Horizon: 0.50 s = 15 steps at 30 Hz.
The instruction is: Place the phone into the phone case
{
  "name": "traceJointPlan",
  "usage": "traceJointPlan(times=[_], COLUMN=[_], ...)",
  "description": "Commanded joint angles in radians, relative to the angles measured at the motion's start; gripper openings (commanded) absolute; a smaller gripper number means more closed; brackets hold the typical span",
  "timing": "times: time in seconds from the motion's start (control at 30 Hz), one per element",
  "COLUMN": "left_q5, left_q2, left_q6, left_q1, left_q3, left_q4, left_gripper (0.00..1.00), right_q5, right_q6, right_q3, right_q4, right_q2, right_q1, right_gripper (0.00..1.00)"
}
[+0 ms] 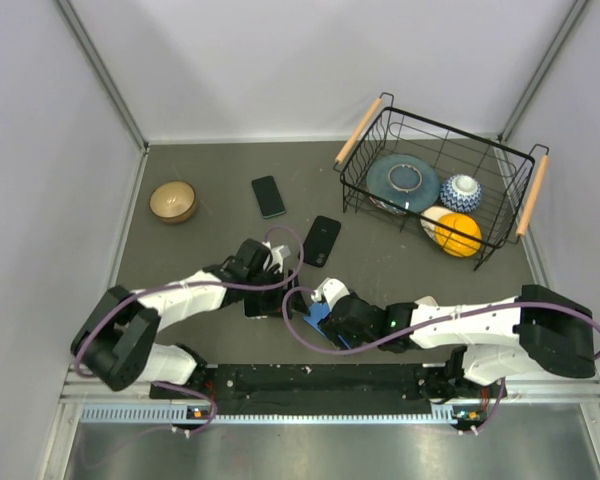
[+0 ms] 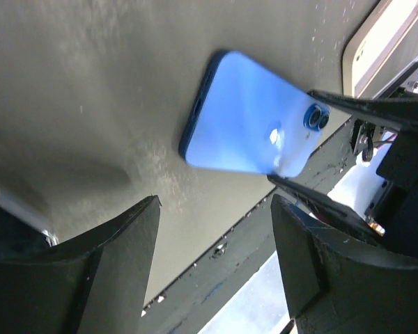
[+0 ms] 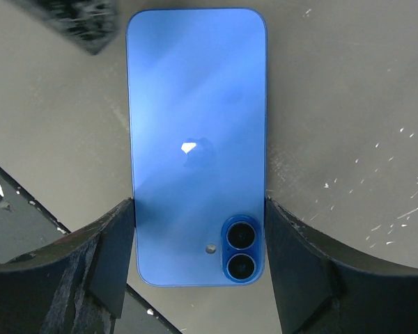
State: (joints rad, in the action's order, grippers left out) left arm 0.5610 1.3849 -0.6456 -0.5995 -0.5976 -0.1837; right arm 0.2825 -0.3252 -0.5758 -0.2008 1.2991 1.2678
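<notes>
It reads as a robotics lab test cell, not anyone's home. Plain pale wall panels (image 1: 280,60) set in bare metal struts (image 1: 100,70) box in a dark grey tabletop (image 1: 220,165). Two black-and-white robot arms, left (image 1: 180,295) and right (image 1: 460,325), are bolted to a black rail (image 1: 320,378) at the near edge. The few housewares look staged: a black wire basket with wooden handles (image 1: 460,126) far right and a tan wooden bowl (image 1: 173,201) far left.
</notes>
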Motion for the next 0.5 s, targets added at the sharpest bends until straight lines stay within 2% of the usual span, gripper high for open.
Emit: traceJointPlan(times=[0.0, 0.13, 0.33, 0.47], left_q5=[-0.070, -0.108, -0.223, -0.276], left_q2=[-0.153, -0.237, -0.305, -0.294], left_q6=[-0.162, -0.336, -0.498, -0.595], left_q1=[-0.032, -0.069, -0.149, -0.178], left_q3=[0.094, 0.186, 0.232, 0.258], left_q4=[0.123, 0.176, 0.250, 0.324], left_gripper=[0.71, 0.76, 0.79, 0.76], right_q5=[0.043, 0.037, 0.046, 0.044], right_q6=[-0.043, -0.066, -0.089, -0.104], right_q3=[-0.036, -0.053, -0.075, -0.093], right_q4=[0.054, 0.054, 0.047, 0.044], right_q2=[0.020, 0.035, 0.040, 0.049], right_q1=[0.008, 0.007, 0.007, 0.007], right_gripper=[0.34, 0.34, 0.33, 0.33])
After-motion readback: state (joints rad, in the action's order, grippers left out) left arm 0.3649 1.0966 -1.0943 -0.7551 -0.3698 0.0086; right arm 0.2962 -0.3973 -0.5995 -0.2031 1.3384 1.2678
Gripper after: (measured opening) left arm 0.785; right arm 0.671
